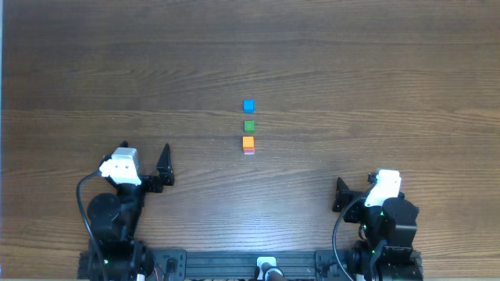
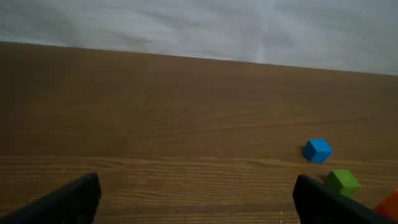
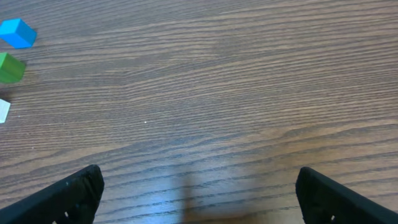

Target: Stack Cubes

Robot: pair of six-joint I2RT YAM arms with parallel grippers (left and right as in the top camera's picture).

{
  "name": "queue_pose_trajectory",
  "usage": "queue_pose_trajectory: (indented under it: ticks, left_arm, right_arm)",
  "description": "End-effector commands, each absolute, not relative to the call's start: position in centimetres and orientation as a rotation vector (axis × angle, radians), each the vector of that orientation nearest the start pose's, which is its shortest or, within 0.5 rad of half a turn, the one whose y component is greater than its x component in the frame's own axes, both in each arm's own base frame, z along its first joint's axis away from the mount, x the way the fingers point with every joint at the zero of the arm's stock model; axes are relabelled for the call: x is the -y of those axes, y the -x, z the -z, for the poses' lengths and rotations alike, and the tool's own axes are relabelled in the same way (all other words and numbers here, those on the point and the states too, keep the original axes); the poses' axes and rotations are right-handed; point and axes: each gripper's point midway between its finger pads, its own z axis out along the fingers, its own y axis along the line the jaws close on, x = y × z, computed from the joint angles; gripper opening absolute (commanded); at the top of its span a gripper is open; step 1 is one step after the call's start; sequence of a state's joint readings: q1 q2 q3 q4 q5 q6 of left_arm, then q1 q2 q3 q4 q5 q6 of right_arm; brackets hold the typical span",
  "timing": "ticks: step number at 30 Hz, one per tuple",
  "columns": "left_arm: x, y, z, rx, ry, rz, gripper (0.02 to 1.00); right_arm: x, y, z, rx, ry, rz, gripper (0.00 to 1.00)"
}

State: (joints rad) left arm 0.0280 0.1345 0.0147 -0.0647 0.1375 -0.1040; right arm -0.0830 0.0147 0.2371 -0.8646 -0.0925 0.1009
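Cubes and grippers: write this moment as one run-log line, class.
blue cube, green cube, orange cube in line | left gripper: open, empty | right gripper: open, empty

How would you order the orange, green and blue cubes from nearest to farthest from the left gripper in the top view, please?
From the left gripper:
1. Orange cube, near end of the row.
2. Green cube, middle.
3. Blue cube, far end.
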Motion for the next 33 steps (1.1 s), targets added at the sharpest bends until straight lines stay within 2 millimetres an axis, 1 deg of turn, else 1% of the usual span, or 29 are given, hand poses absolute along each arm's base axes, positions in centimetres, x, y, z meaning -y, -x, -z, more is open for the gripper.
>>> queue_pose_trajectory:
  ticks: [1,4,9,27,28,29,30,33]
  left_arm:
    - [1.7,-24.7,-14.8,-1.688,-0.007,0.158,1.000]
    - [1.5,-24.6,-16.4,-1.620,-0.008,0.150,1.000]
    - [1.5,-24.5,-16.0,-1.633,-0.006,0.150,1.000]
    - [1.5,-24.5,-16.0,-1.635,-0.006,0.150,1.000]
    - [1.5,-24.5,-16.0,-1.635,-0.006,0.150,1.000]
    - [1.5,-24.5,-16.0,-1.635,-0.006,0.150,0.998]
    - [1.5,-24.5,-16.0,-1.635,-0.006,0.150,1.000]
    - [1.5,-24.5,-16.0,-1.635,-0.006,0.150,1.000]
  right_arm:
    - [-0.1,-17.9,-8.3,-2.202,-0.149,-0.111,0.993]
    - [-0.1,-17.9,-8.3,-2.202,-0.149,-0.111,0.993]
    - [-0.1,-17.9,-8.3,-2.202,-0.149,-0.111,0.991]
    - [-0.1,-17.9,-8.3,-2.201,-0.149,-0.111,0.993]
    - [0.1,-17.6,-7.9,-2.223,-0.132,-0.082,0.993]
    - [0.7,-17.4,-7.6,-2.240,-0.083,-0.012,0.991]
    - [0.7,-17.3,-7.4,-2.250,-0.028,0.012,0.991]
    - [0.4,-17.3,-7.4,-2.253,-0.018,-0.001,0.991]
